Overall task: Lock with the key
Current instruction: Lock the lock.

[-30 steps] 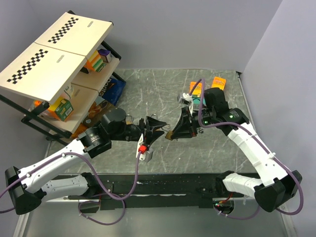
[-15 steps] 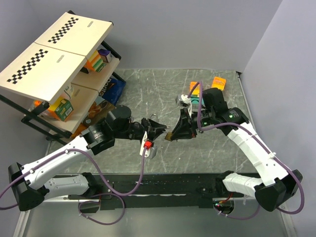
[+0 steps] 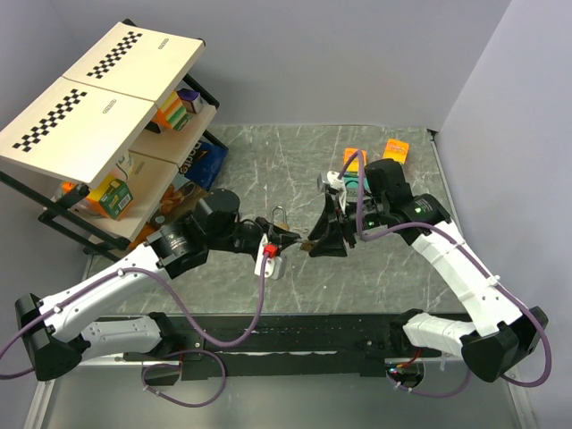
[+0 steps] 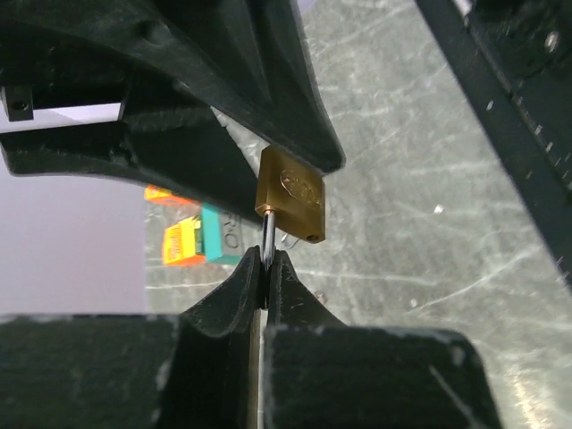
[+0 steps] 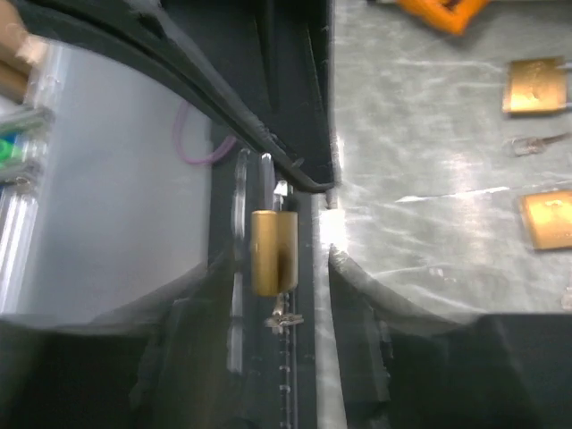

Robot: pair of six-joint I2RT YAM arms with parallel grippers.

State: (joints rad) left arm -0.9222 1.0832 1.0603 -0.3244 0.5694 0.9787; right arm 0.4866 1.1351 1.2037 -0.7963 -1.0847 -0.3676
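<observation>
left gripper (image 4: pixel 265 261) has advanced, key (image 4: pixel 266 231) seemingly entering the padlock (image 4: pixel 293 194).

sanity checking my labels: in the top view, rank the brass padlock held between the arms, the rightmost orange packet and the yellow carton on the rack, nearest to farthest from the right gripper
From the right gripper:
1. brass padlock, between its fingers, mid-table.
2. orange packet, behind it at the back right.
3. yellow carton, far left, on the rack.

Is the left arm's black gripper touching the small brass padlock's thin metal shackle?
Touching. The left wrist view shows the left gripper clamped on the thin metal shackle of the brass padlock.
</observation>
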